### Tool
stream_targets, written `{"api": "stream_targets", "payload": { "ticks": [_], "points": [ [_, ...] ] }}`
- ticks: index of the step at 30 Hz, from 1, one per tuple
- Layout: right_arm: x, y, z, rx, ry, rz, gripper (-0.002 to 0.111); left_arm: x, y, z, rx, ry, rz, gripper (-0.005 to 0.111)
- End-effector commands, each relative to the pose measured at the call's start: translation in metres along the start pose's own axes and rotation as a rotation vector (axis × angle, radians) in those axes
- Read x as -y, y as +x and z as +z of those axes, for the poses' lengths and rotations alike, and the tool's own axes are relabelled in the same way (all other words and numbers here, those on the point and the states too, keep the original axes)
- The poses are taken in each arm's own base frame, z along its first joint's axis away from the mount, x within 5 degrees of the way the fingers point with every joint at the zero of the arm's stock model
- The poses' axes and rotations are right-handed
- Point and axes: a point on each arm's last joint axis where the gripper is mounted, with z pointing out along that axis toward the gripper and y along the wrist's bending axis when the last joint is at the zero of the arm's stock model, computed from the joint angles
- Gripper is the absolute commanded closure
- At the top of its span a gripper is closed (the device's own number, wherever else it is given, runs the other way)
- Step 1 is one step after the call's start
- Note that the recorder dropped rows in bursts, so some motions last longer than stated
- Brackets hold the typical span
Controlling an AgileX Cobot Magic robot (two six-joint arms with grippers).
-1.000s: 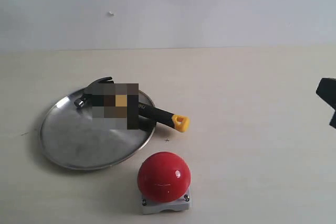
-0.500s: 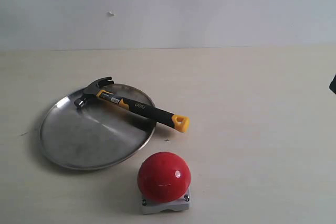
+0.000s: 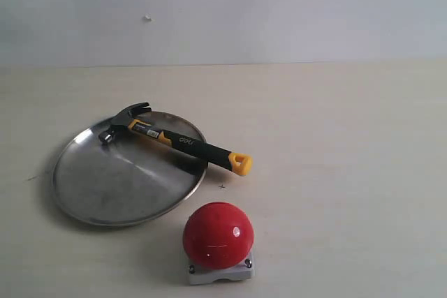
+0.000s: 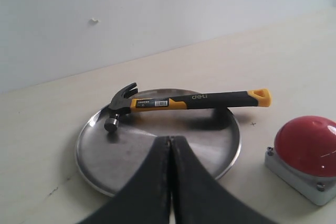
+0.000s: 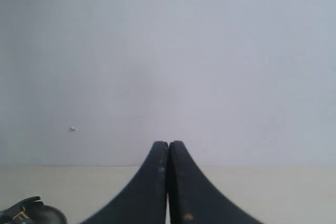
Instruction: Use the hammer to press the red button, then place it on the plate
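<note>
The hammer (image 3: 174,141) lies across the far edge of the steel plate (image 3: 105,186), its dark head inside the rim and its yellow looped end sticking out past the rim to the right. The red button (image 3: 218,235) sits on its grey base at the front, right of the plate. Neither gripper shows in the exterior view. In the left wrist view my left gripper (image 4: 171,139) is shut and empty, with the plate (image 4: 105,156), the hammer (image 4: 189,99) and the red button (image 4: 310,148) beyond it. My right gripper (image 5: 168,144) is shut, empty, facing the wall.
The pale table (image 3: 335,137) ends at a plain white wall (image 3: 279,12) at the back. A small dark cross mark (image 3: 222,186) lies on the table between the plate and the button. The hammer's head (image 5: 21,211) shows at the corner of the right wrist view.
The right arm's dark tip, seen at the right edge of the exterior view one second ago, has drawn out of that view. The hammer, plate and button have not moved.
</note>
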Motion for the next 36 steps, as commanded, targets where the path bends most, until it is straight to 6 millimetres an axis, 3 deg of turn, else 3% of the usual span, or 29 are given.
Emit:
{"api": "stream_targets", "payload": {
  "ticks": [1, 7, 8, 13, 36],
  "points": [
    [0.000, 0.007, -0.001, -0.040, -0.004, -0.079, 0.108, 0.000, 0.000, 0.000, 0.002, -0.001, -0.003, 0.107],
    [0.012, 0.046, -0.012, -0.113, 0.086, -0.164, 0.108, 0.000, 0.000, 0.000, 0.002, -0.001, -0.003, 0.107],
    [0.016, 0.059, -0.011, -0.152, 0.110, -0.141, 0.108, 0.000, 0.000, 0.000, 0.002, -0.001, -0.003, 0.107],
    [0.020, 0.088, -0.009, -0.240, 0.121, -0.124, 0.108, 0.000, 0.000, 0.000, 0.000, 0.000, -0.003, 0.107],
    [0.021, 0.091, -0.010, -0.273, 0.123, -0.117, 0.108, 0.000, 0.000, 0.000, -0.002, 0.003, -0.002, 0.107]
  ]
}}
